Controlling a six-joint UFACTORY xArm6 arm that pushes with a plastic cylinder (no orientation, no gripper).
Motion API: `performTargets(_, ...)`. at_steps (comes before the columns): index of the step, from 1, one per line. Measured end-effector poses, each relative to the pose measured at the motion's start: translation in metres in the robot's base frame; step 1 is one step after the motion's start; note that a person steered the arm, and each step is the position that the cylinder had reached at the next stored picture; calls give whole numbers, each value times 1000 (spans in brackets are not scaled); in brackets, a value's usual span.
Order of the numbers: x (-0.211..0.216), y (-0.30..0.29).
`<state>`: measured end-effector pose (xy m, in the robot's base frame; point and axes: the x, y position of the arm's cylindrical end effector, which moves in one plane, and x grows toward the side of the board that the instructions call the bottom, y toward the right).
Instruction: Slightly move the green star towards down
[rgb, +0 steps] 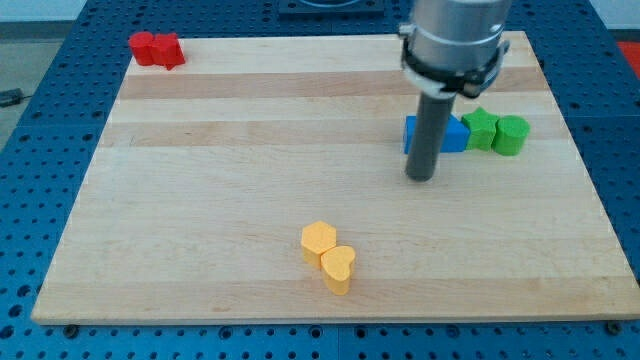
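Currently my tip (422, 179) rests on the board (200, 200) right of its centre, bare rod with nothing gripped, just below the blue block (456, 136). Green star (481, 129) touches that block's right side, green cylinder (511, 135) beside it.

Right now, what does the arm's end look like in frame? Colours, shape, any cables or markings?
The arm enters from the view's top as a wide, silver-grey metallic cylinder with a dark ring at its base. Below it hangs a straight, dark grey round rod, much narrower, ending in my tip, cut flat. No cables, labels or markings show. The upper arm is cropped out.
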<state>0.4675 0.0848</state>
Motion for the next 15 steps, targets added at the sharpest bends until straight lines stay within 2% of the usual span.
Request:
performTargets(1,-22,-68)
performTargets(2,-108,-86)
performTargets(3,-168,-17)
performTargets(4,-158,84)
performTargets(5,-135,118)
performTargets(8,-111,110)
performTargets(15,-100,98)
